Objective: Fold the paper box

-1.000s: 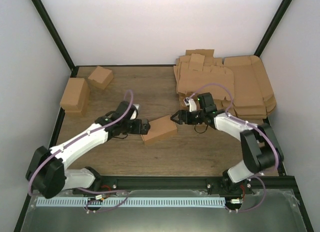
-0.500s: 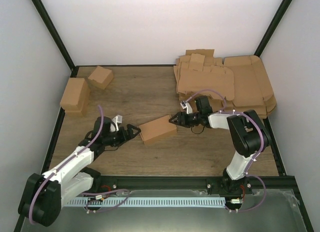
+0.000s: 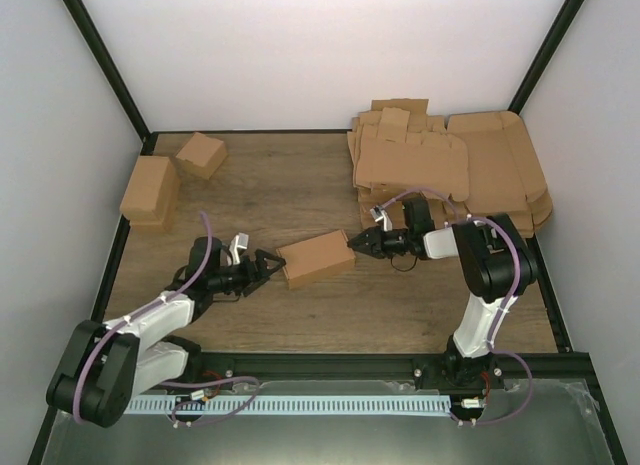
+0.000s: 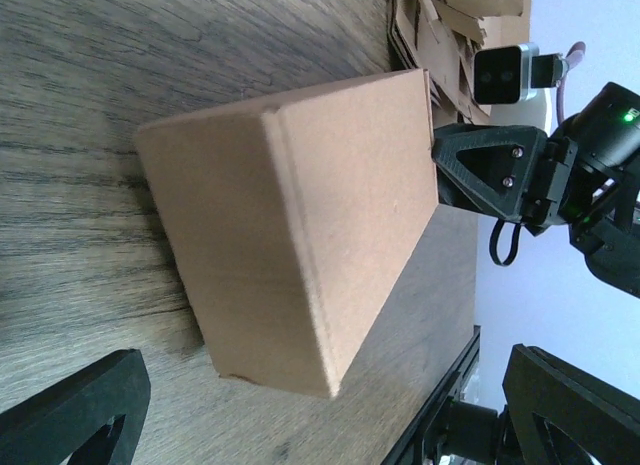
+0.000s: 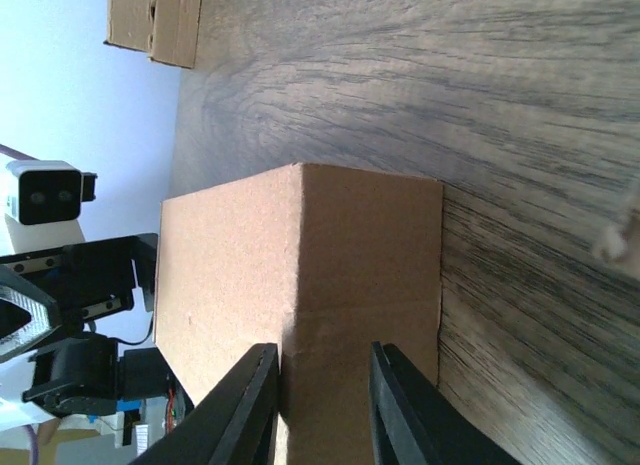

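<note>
The paper box [image 3: 316, 258] lies folded and closed on the wooden table, a shallow brown carton. In the left wrist view the box [image 4: 300, 215] fills the middle, with its near corner toward the camera. My left gripper [image 3: 268, 264] stands wide open just left of the box without touching it, its fingers [image 4: 70, 415] at the frame's lower corners. My right gripper [image 3: 354, 243] is at the box's right end. In the right wrist view its jaws [image 5: 325, 360] stand narrowly apart in front of the box's end face [image 5: 365, 255], with nothing between them.
A big heap of flat cardboard sheets [image 3: 450, 175] fills the back right. Two folded brown cartons [image 3: 150, 190] [image 3: 201, 154] stand at the back left. The black frame rail [image 3: 330, 363] runs along the table's near edge.
My left arm has pulled back left and low, its gripper off the box. The right gripper's jaws have narrowed at the box's right end. The box has barely moved.
</note>
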Motion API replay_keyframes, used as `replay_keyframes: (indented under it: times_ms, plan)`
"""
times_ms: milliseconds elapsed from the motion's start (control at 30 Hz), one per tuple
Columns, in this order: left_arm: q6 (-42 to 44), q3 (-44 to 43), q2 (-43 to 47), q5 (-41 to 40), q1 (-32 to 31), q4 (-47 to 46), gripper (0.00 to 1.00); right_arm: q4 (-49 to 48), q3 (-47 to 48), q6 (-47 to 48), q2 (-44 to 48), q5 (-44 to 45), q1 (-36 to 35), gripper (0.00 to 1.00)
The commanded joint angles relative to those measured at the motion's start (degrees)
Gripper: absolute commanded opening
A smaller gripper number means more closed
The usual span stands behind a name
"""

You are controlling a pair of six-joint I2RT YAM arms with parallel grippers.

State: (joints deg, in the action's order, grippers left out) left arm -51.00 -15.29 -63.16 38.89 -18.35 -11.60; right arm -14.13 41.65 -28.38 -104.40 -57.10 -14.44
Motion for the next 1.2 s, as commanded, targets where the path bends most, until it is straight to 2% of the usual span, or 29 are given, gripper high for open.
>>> replay_keyframes:
  times_ms: [0,167,400,600,700,833,933,1167]
  plan:
    - [-1.2,1.1,-2.0,2.6,0.3,-7.7,1.0,-2.0,-1.5,-0.8,-1.9,-1.3,2.6,0.26]
    - [-2.1,1.8,-6.1,4.3,0.3,-12.5,1.0,-2.9,-1.5,-1.0,-2.9,-1.8,2.9,0.24]
    - [-6.0,0.4,-15.0,6.5,0.3,-23.7,1.0,-2.8,-1.3,-0.7,-2.9,-1.8,3.0,0.24]
    - [-6.2,-3.3,-20.1,7.4,0.3,-25.5,1.0,-3.0,-1.0,-0.8,-3.0,-2.0,2.9,0.24]
    - [-6.8,-4.2,-21.6,7.7,0.3,-26.4,0.9,-3.0,-0.8,-0.8,-2.9,-2.2,2.9,0.24]
    - [-10.2,-3.5,-25.3,8.8,0.0,-32.2,0.78,-3.5,-0.9,-1.2,-2.9,-2.6,2.9,0.24]
    - [-12.0,-2.8,-26.7,8.9,-0.2,-35.5,0.74,-3.5,-0.8,-1.2,-2.7,-2.7,2.9,0.24]
    - [-12.3,-3.6,-26.6,9.0,-0.3,-35.4,0.67,-3.2,-0.9,-1.2,-2.1,-2.8,2.9,0.24]
